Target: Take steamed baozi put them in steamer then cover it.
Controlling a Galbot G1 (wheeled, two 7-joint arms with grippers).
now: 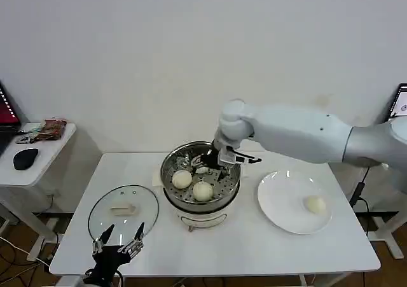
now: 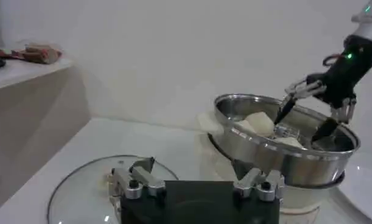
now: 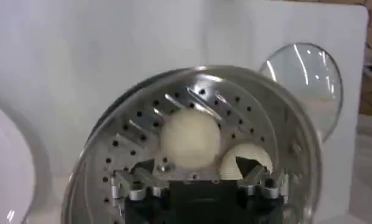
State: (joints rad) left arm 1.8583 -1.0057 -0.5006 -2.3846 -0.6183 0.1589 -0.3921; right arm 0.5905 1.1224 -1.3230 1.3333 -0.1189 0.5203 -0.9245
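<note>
1. Left gripper [image 1: 121, 236]: nearest item, parked at the near table edge, fingers spread, empty, just near of the cover [image 1: 123, 209].
2. Right gripper [image 1: 213, 159]: arm reaches in from the right; open fingers hang inside the steamer [image 1: 201, 201] above three baozi [image 1: 203, 190].
3. Risk: withdrawing carelessly could snag the rim.
4. Fourth baozi [image 1: 315, 203]: on the plate [image 1: 283, 201], right.

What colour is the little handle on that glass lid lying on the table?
Cream-white, a small bar at the centre of the cover; it shows best in the head view.

We see a plain white wall [image 1: 159, 51] at twelve o'clock and a small side table [image 1: 35, 156] at nine.
</note>
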